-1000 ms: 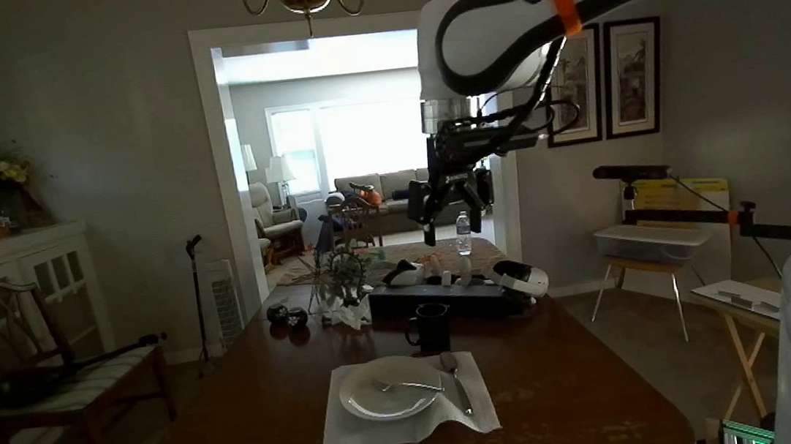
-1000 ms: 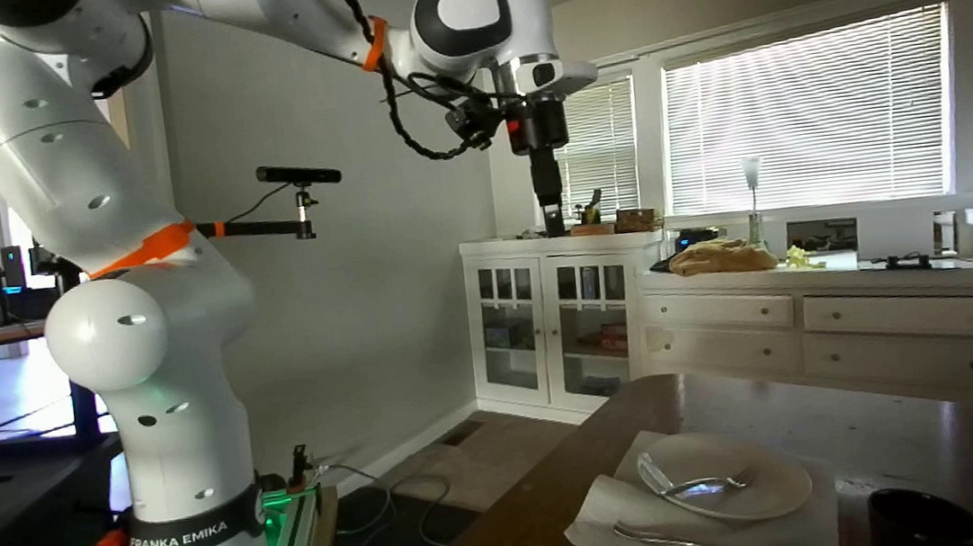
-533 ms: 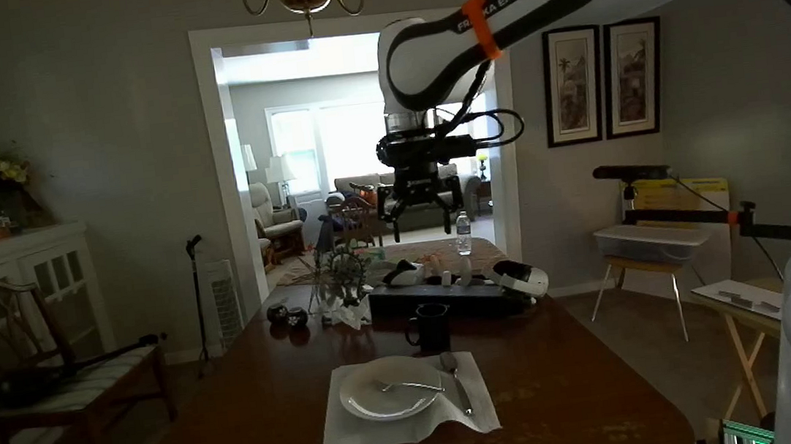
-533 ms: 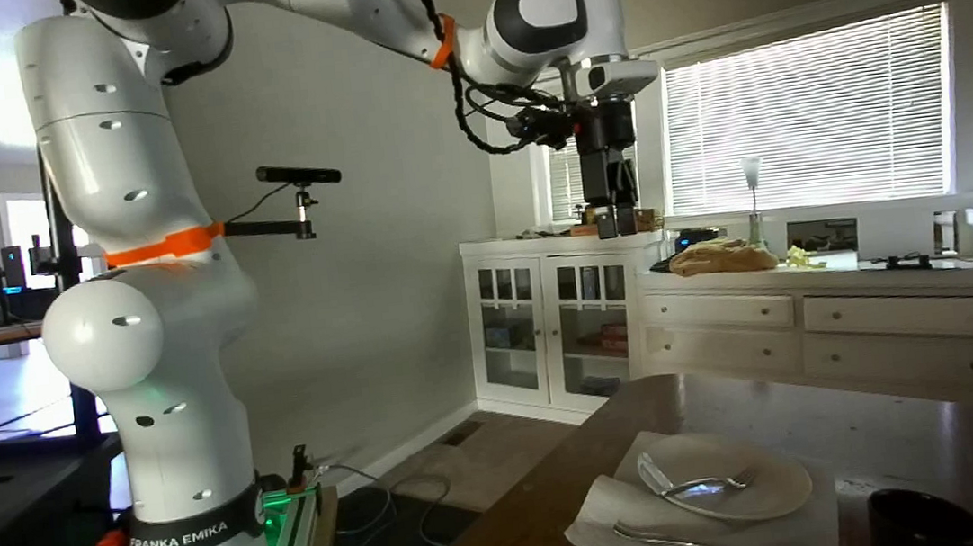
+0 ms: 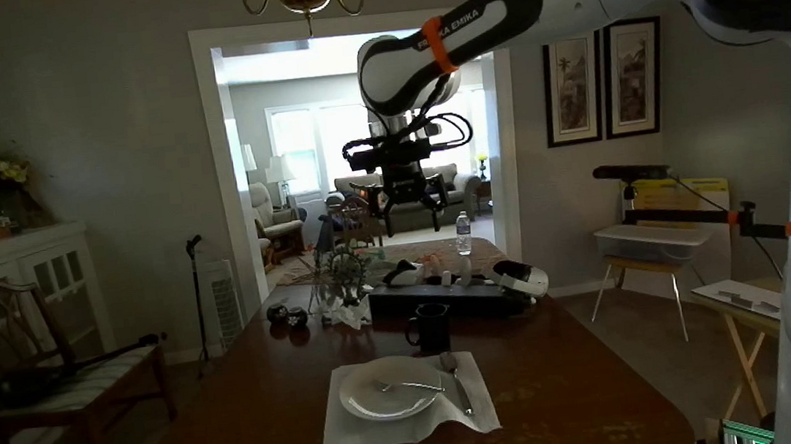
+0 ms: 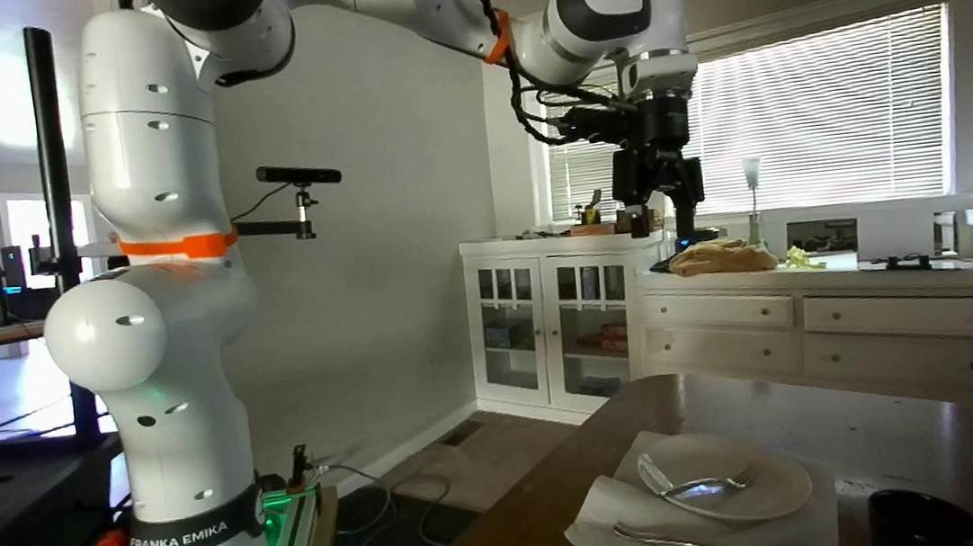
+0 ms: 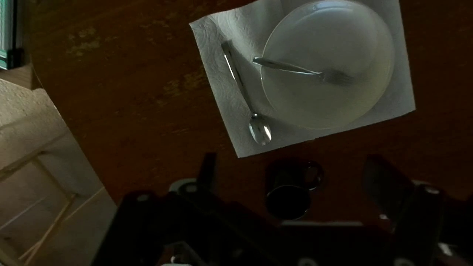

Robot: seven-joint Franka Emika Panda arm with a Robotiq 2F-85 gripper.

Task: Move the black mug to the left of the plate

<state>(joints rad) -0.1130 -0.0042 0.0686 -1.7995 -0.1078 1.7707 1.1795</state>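
Note:
The black mug [image 5: 433, 328] stands upright on the table just behind the plate [image 5: 374, 403] in an exterior view. Its top shows at the bottom edge of an exterior view [image 6: 919, 517]. The white plate lies on a light paper placemat [image 5: 348, 433] with a fork on it and a spoon beside it. My gripper [image 5: 413, 229] is open and empty, high above the table. In the wrist view the mug [image 7: 288, 201] lies between the spread fingers [image 7: 292, 162], well below them, its handle toward the right finger. The plate [image 7: 325, 105] is beyond it.
A long black boxy object [image 5: 441, 302] stands behind the mug, with a white headset [image 5: 523, 278] at its right end. A plant in a vase [image 5: 346, 278], two dark round objects [image 5: 288, 316] and a water bottle [image 5: 463, 233] stand farther back.
The arm has swung over the table, leftward in an exterior view, and the gripper has turned and come above the mug's area. The mug and plate have not moved.

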